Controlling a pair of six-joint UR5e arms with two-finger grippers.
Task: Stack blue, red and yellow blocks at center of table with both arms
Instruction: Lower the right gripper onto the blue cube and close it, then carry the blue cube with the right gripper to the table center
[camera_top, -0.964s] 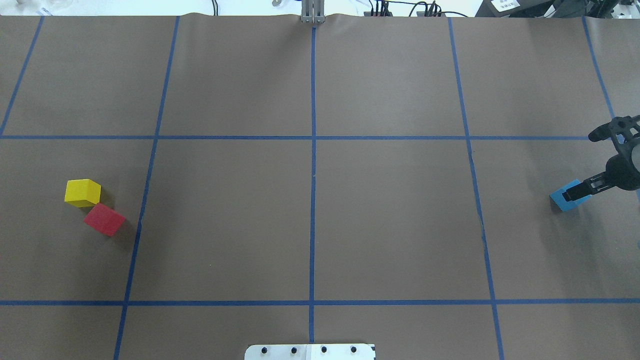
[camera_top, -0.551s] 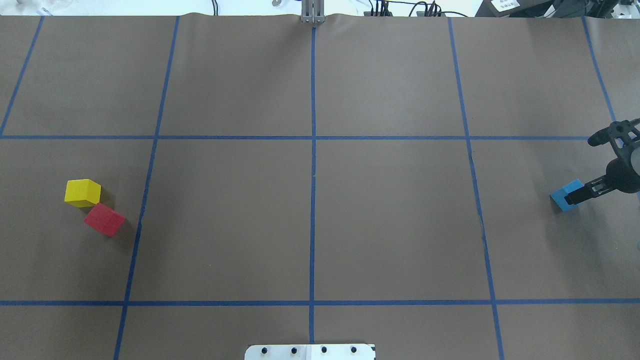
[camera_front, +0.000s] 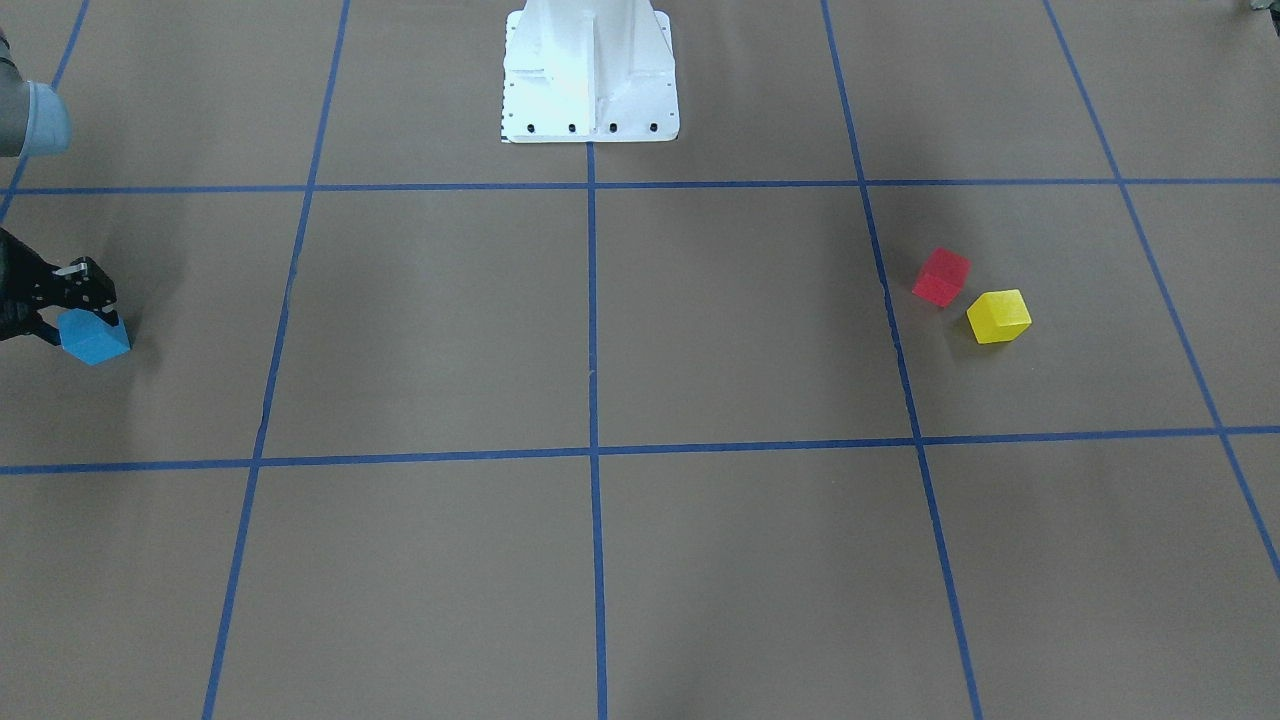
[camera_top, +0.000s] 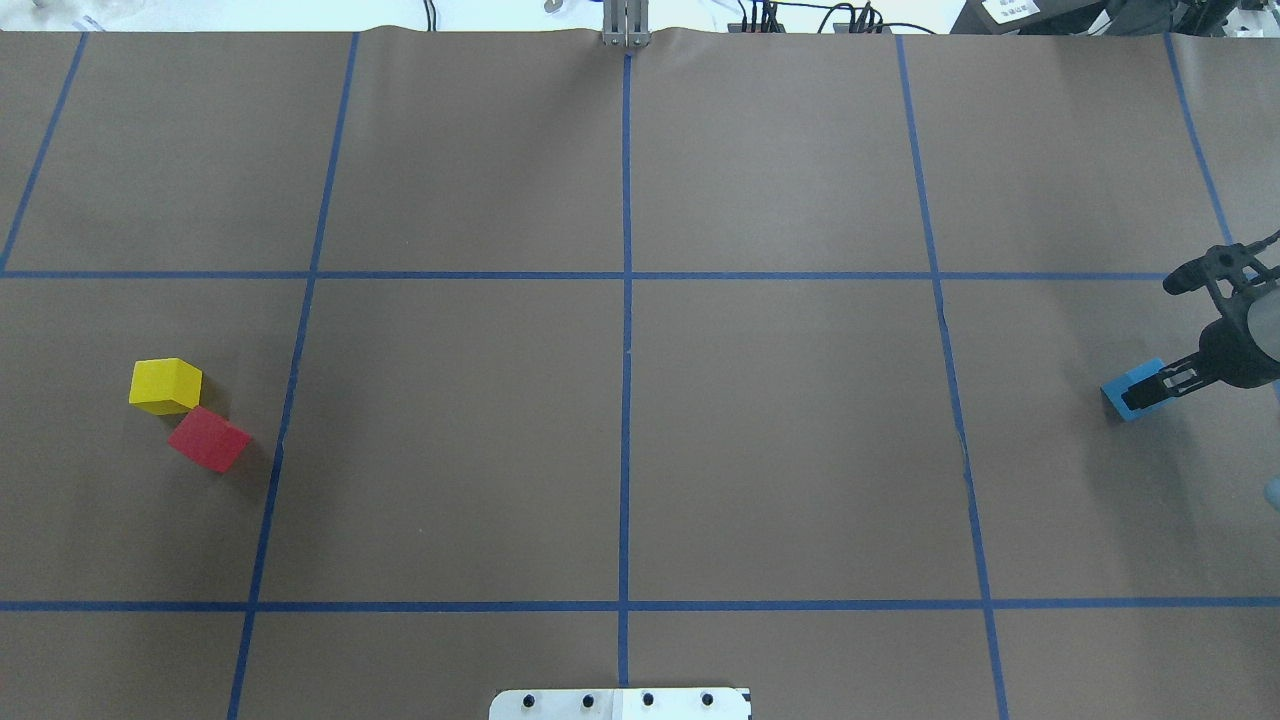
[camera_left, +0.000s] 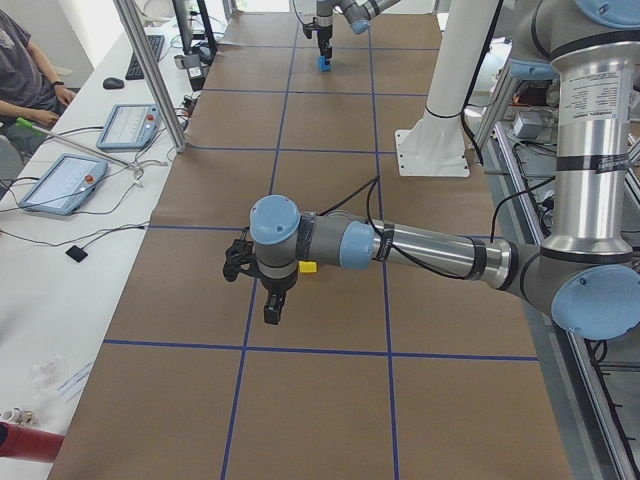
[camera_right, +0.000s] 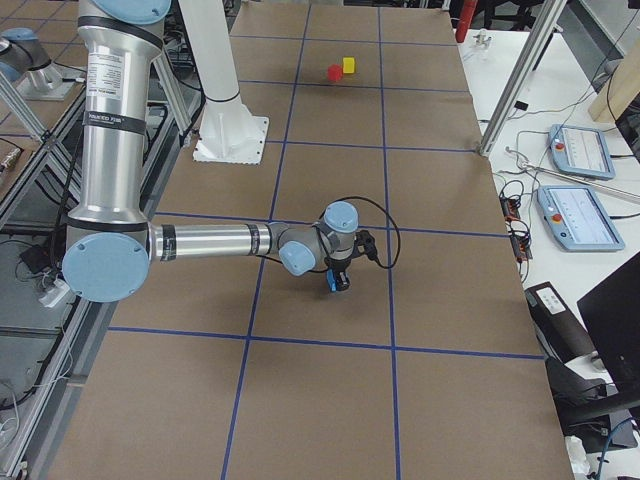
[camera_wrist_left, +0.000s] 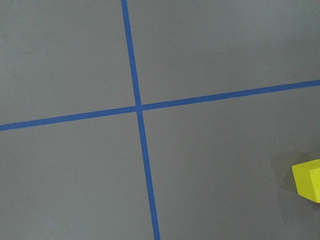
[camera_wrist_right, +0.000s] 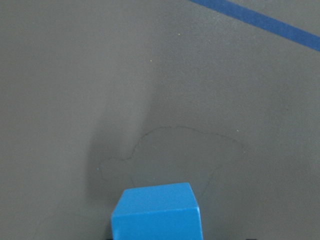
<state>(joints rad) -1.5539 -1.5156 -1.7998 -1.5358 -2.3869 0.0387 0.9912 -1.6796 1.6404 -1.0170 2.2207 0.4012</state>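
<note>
The blue block (camera_top: 1120, 400) rests on the table (camera_top: 780, 440) at its far right side. My right gripper (camera_top: 1143, 392) has come down over it, open, fingers on either side of it; the right wrist view shows the blue block (camera_wrist_right: 157, 212) at bottom centre. The yellow block (camera_top: 165, 386) and the red block (camera_top: 208, 439) sit corner to corner at the far left. My left gripper (camera_left: 272, 312) hangs high above the table; I cannot tell if it is open or shut. The left wrist view catches only the yellow block (camera_wrist_left: 309, 180).
The white pedestal base (camera_front: 590, 75) stands at the robot's edge on the centre line. Blue tape lines cross at the table's middle (camera_top: 626, 275). A person's arm (camera_left: 25, 95), tablets and cables lie on the side bench beyond the table.
The right gripper has shifted slightly left and lower over the blue block. The blue block has stayed where it was. Yellow and red blocks have not moved.
</note>
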